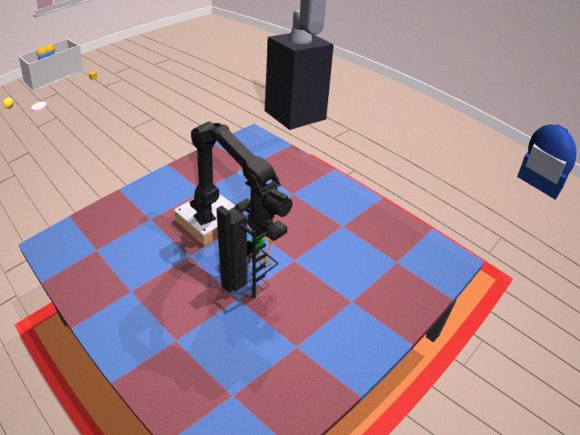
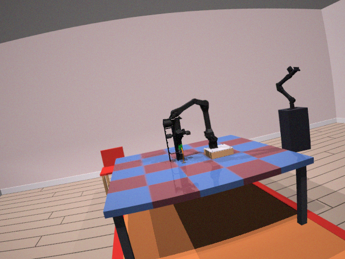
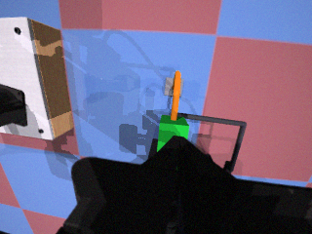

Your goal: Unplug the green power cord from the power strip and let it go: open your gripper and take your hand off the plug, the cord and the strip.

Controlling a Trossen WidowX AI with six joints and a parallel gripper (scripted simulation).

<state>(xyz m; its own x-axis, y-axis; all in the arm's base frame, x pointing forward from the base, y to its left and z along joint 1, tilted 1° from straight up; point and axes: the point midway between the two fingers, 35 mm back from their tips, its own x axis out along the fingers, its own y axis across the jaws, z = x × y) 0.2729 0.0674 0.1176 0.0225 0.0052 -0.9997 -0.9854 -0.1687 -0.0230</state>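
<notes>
The green plug [image 3: 173, 129] [image 1: 257, 242] [image 2: 179, 147] sits beside the tall black power strip [image 1: 233, 247] near the middle of the table. An orange cord [image 3: 176, 93] [image 2: 183, 156] runs on from it. My gripper [image 3: 177, 140] points down at the plug. Its black fingers meet in a point over the plug's near end and hide the lower part of it. The fingers stand closed together, with no gap and nothing green between them. In the top and exterior views the gripper [image 1: 261, 236] is pressed close against the strip, and the contact itself is hidden.
A thin black ladder-like frame [image 1: 254, 275] [image 2: 167, 142] [image 3: 241, 137] stands right next to the strip. My arm's white and wooden base box [image 1: 187, 216] [image 2: 220, 152] [image 3: 49, 78] is just behind. The checkered table [image 1: 374, 299] extends on all sides.
</notes>
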